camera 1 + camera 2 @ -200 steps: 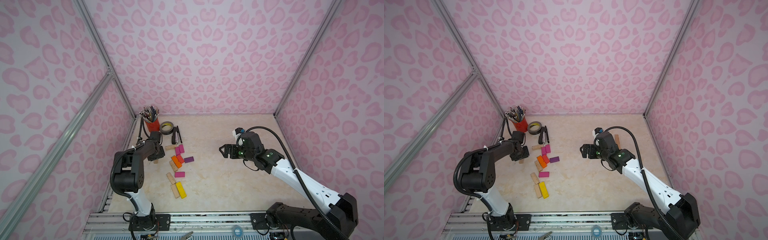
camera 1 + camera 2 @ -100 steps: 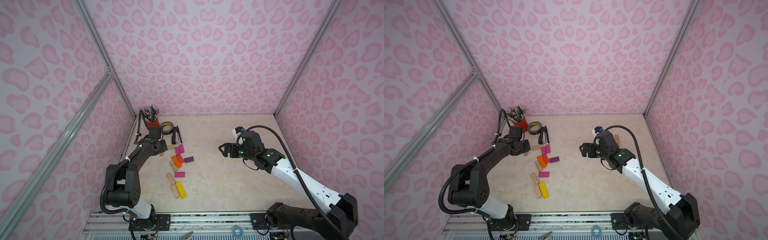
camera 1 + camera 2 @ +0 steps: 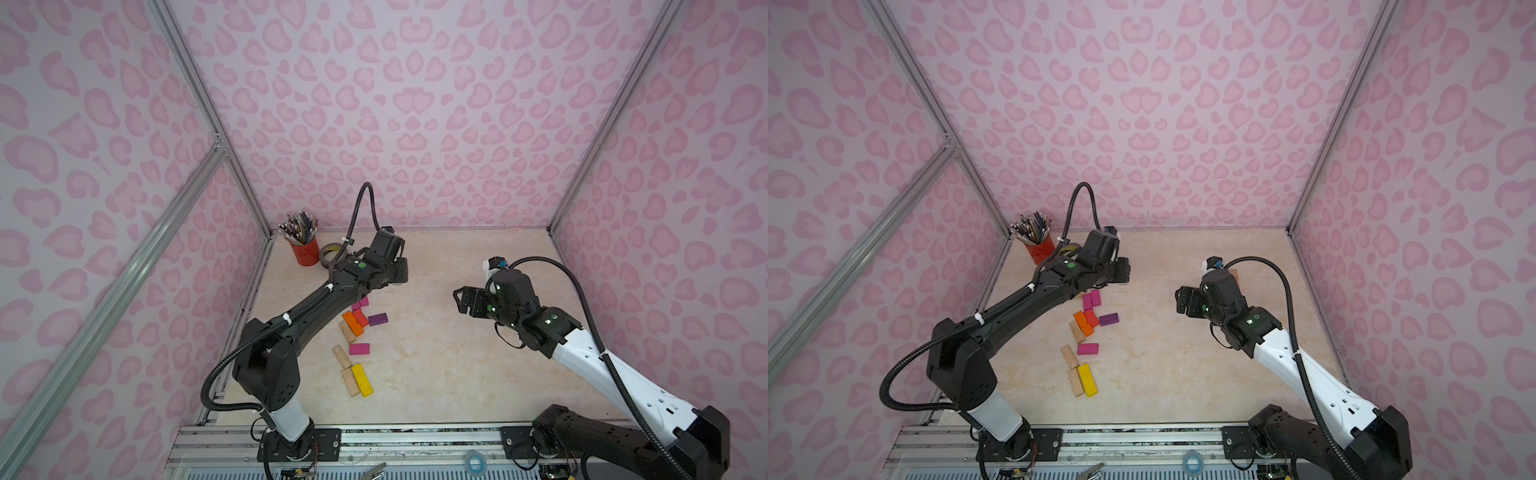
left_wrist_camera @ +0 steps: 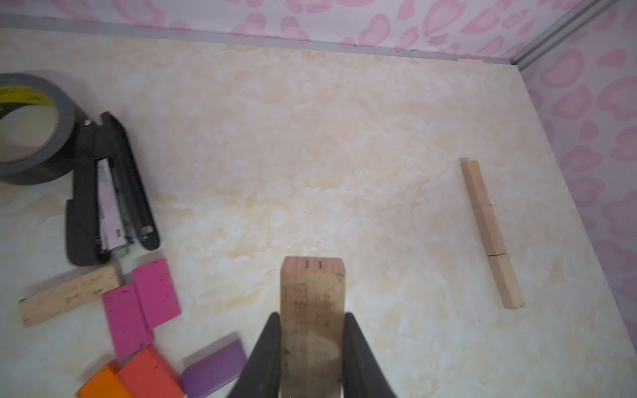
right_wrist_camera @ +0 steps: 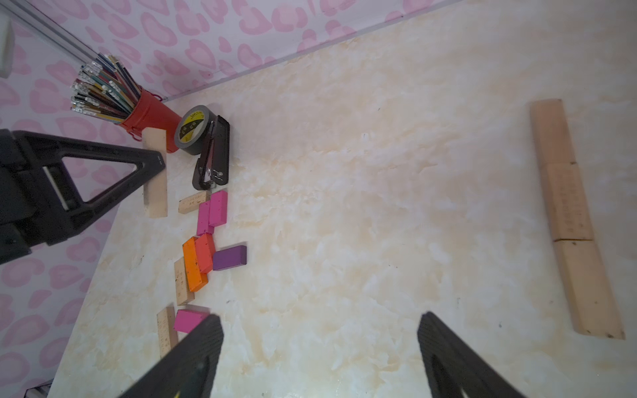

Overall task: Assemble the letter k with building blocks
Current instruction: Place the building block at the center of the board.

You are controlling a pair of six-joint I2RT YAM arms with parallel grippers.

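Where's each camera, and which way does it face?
Top views: high behind the robot, looking down at the table; both arms show.
Left wrist: on its arm, faces the far wall; left gripper shows, shut on a wood block.
Right wrist: on its arm, faces the left gripper; open right gripper shows.
Both wrist views share the stapler and wood row.

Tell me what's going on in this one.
The left hand is shut on a plain wooden block, holding it up near the stapler and the loose coloured blocks. The right hand hangs open and empty. Three plain blocks already lie end to end in a line, likely the K's stem. No diagonals are placed yet.
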